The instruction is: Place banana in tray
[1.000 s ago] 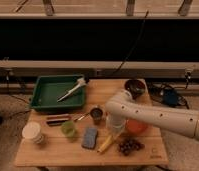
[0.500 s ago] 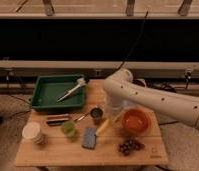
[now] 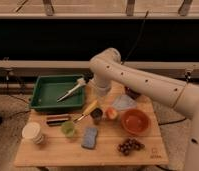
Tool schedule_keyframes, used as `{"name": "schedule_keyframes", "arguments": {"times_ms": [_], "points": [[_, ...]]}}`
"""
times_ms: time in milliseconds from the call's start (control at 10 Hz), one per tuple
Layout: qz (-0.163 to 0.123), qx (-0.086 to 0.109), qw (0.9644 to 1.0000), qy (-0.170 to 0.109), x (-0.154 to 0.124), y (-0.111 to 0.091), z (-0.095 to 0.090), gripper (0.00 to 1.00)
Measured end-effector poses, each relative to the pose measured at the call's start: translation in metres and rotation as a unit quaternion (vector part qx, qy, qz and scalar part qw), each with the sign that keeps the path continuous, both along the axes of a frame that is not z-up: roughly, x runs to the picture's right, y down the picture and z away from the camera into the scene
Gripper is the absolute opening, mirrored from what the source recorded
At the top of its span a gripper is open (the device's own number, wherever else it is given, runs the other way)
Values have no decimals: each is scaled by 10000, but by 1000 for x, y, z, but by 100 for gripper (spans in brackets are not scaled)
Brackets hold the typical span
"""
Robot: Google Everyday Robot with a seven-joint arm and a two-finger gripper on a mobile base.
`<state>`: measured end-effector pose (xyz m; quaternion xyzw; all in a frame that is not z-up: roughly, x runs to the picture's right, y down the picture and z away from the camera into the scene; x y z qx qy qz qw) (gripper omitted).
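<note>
The dark green tray (image 3: 49, 94) sits at the back left of the wooden table (image 3: 53, 152). A long-handled brush with a white head (image 3: 73, 89) lies across the tray's right side. My gripper (image 3: 94, 100) hangs from the white arm (image 3: 138, 80) just right of the tray's front right corner. It is shut on the upper end of the small yellow banana (image 3: 89, 108), which slants down to the left above the table. The banana is beside the tray, not over it.
Under and around the banana are a dark cup (image 3: 96, 115), a green cup (image 3: 68, 129), a dark bar (image 3: 58, 120) and a blue sponge (image 3: 89, 137). To the right are an orange bowl (image 3: 134, 121), grapes (image 3: 129, 145) and a clear bag (image 3: 124, 102). A white cup (image 3: 32, 132) stands front left.
My gripper has carried the banana from the table's front middle up and to the left, to just beside the tray. The arm has swung back and left with it.
</note>
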<state>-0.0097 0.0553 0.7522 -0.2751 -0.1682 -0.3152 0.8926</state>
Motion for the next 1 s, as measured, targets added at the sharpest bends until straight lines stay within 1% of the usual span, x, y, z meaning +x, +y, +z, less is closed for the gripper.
{"name": "schedule_keyframes", "arguments": {"times_ms": [200, 400, 600, 700, 900, 1000], "points": [[110, 132, 9998, -73, -29, -12, 12, 0], [229, 243, 9993, -182, -52, -18, 29, 0], [309, 292, 9988, -256, -71, -23, 45, 0], [364, 331, 9983, -311, -89, -28, 58, 0], [452, 414, 9975, -351, -106, -38, 77, 0], [492, 499, 9970, -327, -111, -45, 89, 4]]}}
